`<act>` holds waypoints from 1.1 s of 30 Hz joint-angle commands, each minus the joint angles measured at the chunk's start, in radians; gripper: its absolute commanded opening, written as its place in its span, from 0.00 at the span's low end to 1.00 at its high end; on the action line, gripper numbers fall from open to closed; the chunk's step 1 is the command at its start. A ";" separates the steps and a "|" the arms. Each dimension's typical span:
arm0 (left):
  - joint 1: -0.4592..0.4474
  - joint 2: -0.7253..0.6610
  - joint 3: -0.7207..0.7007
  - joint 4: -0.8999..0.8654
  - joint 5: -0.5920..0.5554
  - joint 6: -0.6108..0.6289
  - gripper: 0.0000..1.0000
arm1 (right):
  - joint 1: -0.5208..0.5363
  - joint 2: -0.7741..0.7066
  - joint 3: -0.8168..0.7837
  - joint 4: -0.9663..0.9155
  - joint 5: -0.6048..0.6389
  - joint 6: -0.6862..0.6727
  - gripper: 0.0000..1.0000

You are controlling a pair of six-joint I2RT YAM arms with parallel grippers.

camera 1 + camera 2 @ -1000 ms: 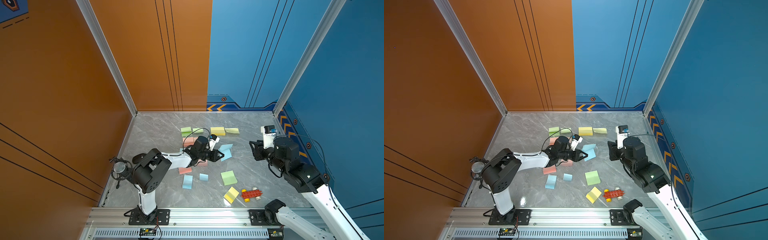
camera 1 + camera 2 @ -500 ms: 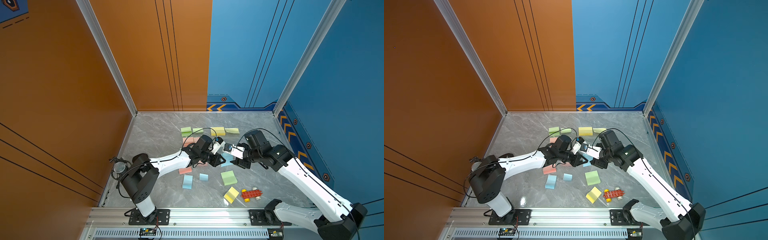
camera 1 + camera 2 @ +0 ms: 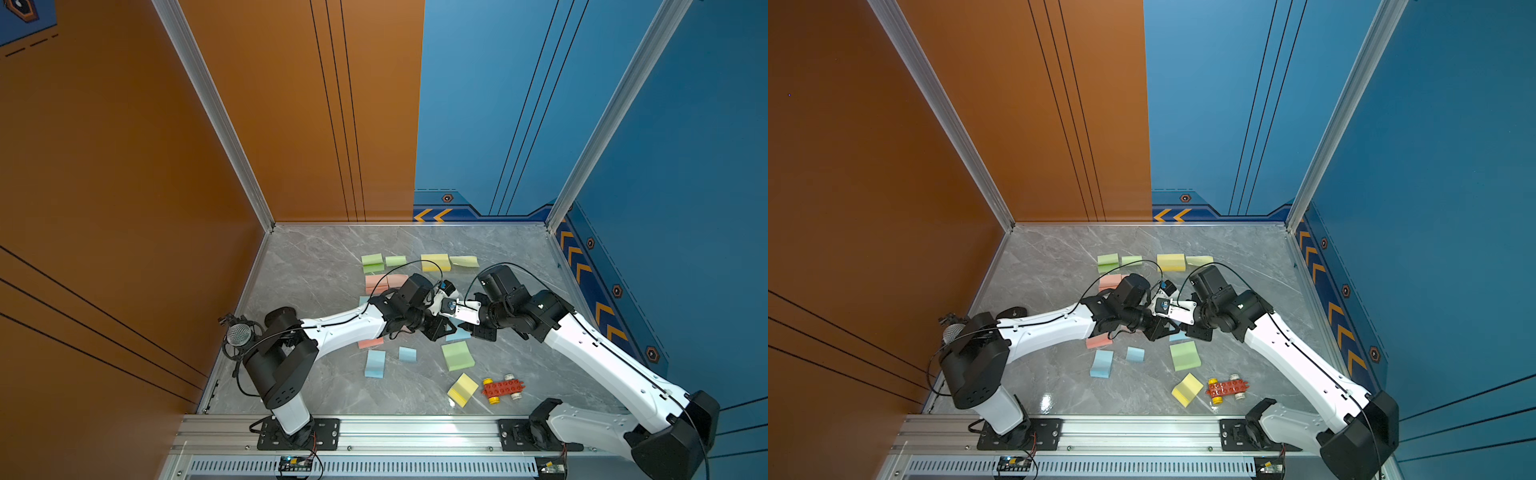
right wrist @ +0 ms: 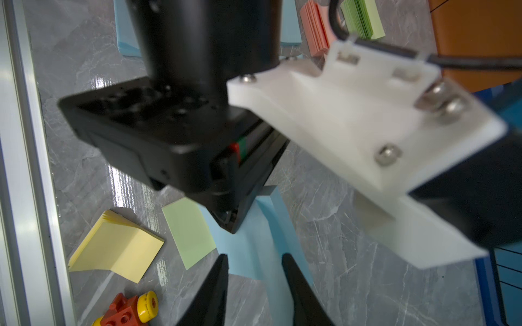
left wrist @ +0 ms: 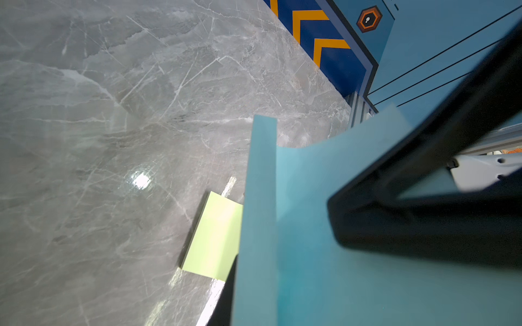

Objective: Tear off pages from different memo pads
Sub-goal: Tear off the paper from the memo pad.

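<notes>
Green pad point(image 5: 211, 234) partly behind blue page point(image 5: 282, 254), seemingly.

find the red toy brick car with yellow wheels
In both top views the car lies by the front rail, right of a yellow paper memo pad.

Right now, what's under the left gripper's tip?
A blue memo pad, one page curling up. The spot right beneath the left gripper is covered.

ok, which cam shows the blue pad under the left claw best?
Right wrist: the blue pad shows nearly whole, top sheet curled, under the left claw. Left wrist is too close, cropped. In both top views the arms hide all but a sliver.
</notes>
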 commanded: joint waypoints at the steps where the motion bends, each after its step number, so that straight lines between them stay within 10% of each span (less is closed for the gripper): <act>1: -0.008 -0.011 0.034 -0.015 0.002 0.010 0.05 | 0.005 0.008 -0.020 0.018 -0.018 0.018 0.26; 6: -0.007 -0.008 0.031 -0.024 0.000 0.015 0.05 | -0.027 -0.019 -0.021 0.018 -0.035 0.046 0.00; 21: -0.008 0.040 0.046 -0.046 0.023 0.026 0.36 | -0.106 -0.067 -0.003 0.024 -0.076 0.111 0.00; 29: -0.017 0.034 0.059 -0.045 -0.007 0.021 0.00 | -0.114 -0.065 -0.002 0.027 -0.065 0.115 0.00; 33: -0.010 0.046 0.051 -0.046 -0.026 -0.002 0.00 | -0.140 -0.075 0.009 0.027 -0.034 0.115 0.00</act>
